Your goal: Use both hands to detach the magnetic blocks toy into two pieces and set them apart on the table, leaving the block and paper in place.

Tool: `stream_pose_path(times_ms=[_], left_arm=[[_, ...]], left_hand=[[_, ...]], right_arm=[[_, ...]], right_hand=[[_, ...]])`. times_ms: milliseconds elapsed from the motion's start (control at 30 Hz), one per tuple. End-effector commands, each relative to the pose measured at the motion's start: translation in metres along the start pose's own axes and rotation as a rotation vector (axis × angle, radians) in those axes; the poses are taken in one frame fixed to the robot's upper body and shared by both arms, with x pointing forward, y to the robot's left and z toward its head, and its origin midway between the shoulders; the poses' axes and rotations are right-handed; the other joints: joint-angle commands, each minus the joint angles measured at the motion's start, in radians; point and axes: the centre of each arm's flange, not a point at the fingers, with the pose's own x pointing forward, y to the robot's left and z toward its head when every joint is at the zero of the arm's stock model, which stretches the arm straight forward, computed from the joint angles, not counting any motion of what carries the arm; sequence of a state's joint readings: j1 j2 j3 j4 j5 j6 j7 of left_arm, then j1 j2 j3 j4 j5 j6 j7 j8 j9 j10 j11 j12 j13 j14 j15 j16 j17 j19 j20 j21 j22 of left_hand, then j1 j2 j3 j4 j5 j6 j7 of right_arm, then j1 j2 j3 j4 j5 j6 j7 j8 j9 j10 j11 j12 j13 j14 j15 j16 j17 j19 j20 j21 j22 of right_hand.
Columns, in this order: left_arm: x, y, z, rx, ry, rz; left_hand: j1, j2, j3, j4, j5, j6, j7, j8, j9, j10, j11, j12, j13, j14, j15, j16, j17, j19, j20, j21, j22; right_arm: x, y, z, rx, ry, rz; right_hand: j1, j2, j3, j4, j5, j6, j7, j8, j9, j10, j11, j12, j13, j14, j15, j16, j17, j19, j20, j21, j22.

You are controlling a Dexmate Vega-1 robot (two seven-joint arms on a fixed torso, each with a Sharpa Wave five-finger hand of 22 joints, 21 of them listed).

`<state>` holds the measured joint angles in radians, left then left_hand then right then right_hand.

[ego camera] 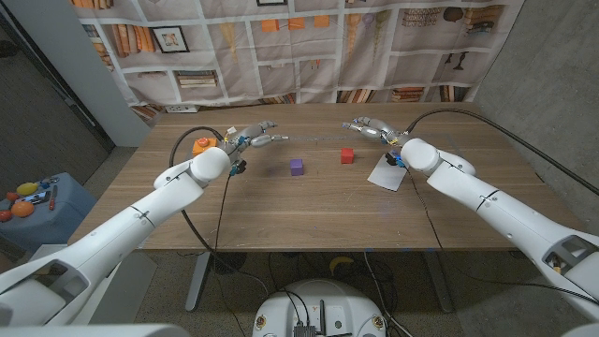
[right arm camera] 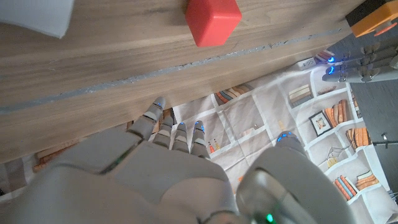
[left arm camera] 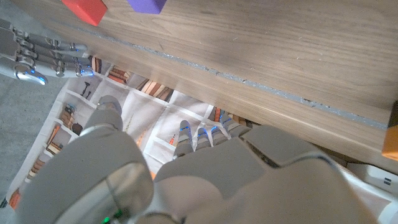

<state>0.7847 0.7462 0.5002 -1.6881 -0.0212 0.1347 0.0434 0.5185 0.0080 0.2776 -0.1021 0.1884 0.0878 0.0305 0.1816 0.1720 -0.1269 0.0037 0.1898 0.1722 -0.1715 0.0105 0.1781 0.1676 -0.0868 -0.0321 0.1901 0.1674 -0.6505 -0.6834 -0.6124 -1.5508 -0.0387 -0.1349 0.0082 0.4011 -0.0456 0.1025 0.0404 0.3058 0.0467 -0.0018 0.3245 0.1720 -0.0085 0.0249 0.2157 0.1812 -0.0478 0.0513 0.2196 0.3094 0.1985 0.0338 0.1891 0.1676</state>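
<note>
Purple piece (ego camera: 297,167) and red piece (ego camera: 347,155) mid-frame, apart, between left hand (ego camera: 257,139) and right hand (ego camera: 367,127), both empty, fingers spread

- Left arm reaches from the near left corner of the table toward its far edge; left hand (ego camera: 255,139) is raised there, fingers extended and apart, holding nothing
- Right arm reaches from the near right corner; right hand (ego camera: 370,128) is near the far edge, fingers extended, empty, well apart from the left
</note>
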Motion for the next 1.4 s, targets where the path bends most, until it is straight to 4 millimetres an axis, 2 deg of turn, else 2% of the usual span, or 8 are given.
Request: stream_pose_path(times_ms=[33,300,500,733,833,933,1200,1400], left_arm=[[-0.002,-0.002,-0.02,-0.208,-0.027,0.091],[0.003,-0.006,-0.029,-0.339,-0.075,0.139],[0.006,-0.009,-0.035,-0.401,-0.104,0.192],[0.004,-0.013,-0.041,-0.455,-0.113,0.225],[0.003,-0.015,-0.044,-0.487,-0.12,0.238],[0.001,-0.017,-0.049,-0.498,-0.111,0.245],[-0.005,-0.024,-0.056,-0.543,-0.106,0.299],[-0.006,-0.029,-0.059,-0.587,-0.118,0.326]], left_hand=[[-0.014,0.007,0.005,0.006,-0.002,0.007,0.002,0.001,0.004,0.006,-0.001,0.007,0.0,-0.023,-0.009,0.006,0.001,0.008,-0.062,0.005,0.002],[-0.032,0.038,0.011,0.014,-0.006,0.011,0.006,0.002,0.004,0.015,-0.004,0.007,-0.001,-0.009,-0.01,0.008,0.001,0.021,-0.065,0.007,0.003],[-0.057,0.071,0.014,0.021,-0.009,-0.014,-0.009,-0.007,0.003,0.03,-0.013,0.008,-0.001,0.009,-0.02,0.008,0.0,0.035,-0.068,0.009,0.003],[-0.077,0.074,0.009,0.024,-0.011,-0.03,-0.012,-0.009,0.004,0.034,-0.018,0.006,-0.001,0.015,-0.023,0.006,0.0,0.036,-0.074,0.007,0.003],[-0.101,0.086,0.007,0.034,-0.011,-0.041,-0.021,-0.009,0.004,0.036,-0.015,0.005,-0.001,0.016,-0.023,0.006,0.003,0.035,-0.075,0.006,0.004],[-0.121,0.112,0.015,0.039,-0.008,-0.076,-0.043,-0.014,0.003,0.046,-0.016,0.005,-0.001,0.022,-0.03,0.004,0.002,0.033,-0.073,0.003,0.004],[-0.138,0.122,0.018,0.039,-0.007,-0.081,-0.055,-0.008,0.002,0.056,-0.031,0.005,-0.002,0.053,-0.042,0.01,0.001,0.035,-0.07,0.003,0.003],[-0.147,0.129,0.02,0.041,-0.006,-0.075,-0.054,-0.004,0.002,0.061,-0.028,0.005,-0.002,0.06,-0.041,0.01,0.001,0.038,-0.067,0.003,0.003]], right_arm=[[-0.008,-0.001,-0.015,0.173,-0.011,-0.08],[-0.014,0.002,-0.023,0.285,-0.022,-0.128],[-0.019,0.005,-0.03,0.395,-0.03,-0.153],[-0.023,0.009,-0.038,0.485,-0.039,-0.176],[-0.025,0.011,-0.04,0.526,-0.04,-0.192],[-0.029,0.016,-0.044,0.595,-0.047,-0.241],[-0.042,0.021,-0.05,0.695,-0.068,-0.326],[-0.047,0.022,-0.051,0.722,-0.077,-0.339]], right_hand=[[-0.011,0.008,0.0,0.005,-0.008,0.016,0.0,-0.005,0.003,0.017,0.003,0.008,0.003,0.01,0.002,0.008,-0.002,0.013,-0.002,0.008,0.0],[-0.019,0.02,0.001,0.008,-0.014,0.03,0.0,-0.016,0.003,0.051,0.004,0.013,0.002,0.027,-0.001,0.01,-0.012,0.029,-0.009,0.01,0.0],[-0.024,0.03,0.002,0.011,-0.018,0.039,0.002,-0.02,0.002,0.059,0.004,0.012,0.001,0.03,-0.001,0.009,-0.016,0.033,-0.011,0.009,-0.001],[-0.049,0.045,-0.001,0.025,-0.024,0.038,0.012,-0.035,0.002,0.075,0.007,0.01,0.0,0.039,0.005,0.01,-0.019,0.033,-0.02,0.005,-0.001],[-0.059,0.047,-0.005,0.029,-0.027,0.032,0.021,-0.043,0.002,0.076,0.006,0.007,-0.001,0.039,0.007,0.01,-0.021,0.029,-0.022,0.002,-0.001],[-0.072,0.052,-0.008,0.035,-0.029,0.022,0.024,-0.054,0.002,0.078,0.006,0.004,-0.001,0.043,0.005,0.01,-0.024,0.023,-0.023,-0.001,-0.001],[-0.101,0.062,-0.015,0.048,-0.036,0.02,0.025,-0.074,0.001,0.078,0.003,-0.007,-0.003,0.096,0.03,0.022,-0.036,0.009,-0.013,-0.006,-0.002],[-0.111,0.071,-0.016,0.053,-0.037,0.016,0.027,-0.084,0.001,0.081,0.005,-0.01,-0.003,0.085,0.034,0.014,-0.04,-0.002,-0.016,-0.009,-0.002]])
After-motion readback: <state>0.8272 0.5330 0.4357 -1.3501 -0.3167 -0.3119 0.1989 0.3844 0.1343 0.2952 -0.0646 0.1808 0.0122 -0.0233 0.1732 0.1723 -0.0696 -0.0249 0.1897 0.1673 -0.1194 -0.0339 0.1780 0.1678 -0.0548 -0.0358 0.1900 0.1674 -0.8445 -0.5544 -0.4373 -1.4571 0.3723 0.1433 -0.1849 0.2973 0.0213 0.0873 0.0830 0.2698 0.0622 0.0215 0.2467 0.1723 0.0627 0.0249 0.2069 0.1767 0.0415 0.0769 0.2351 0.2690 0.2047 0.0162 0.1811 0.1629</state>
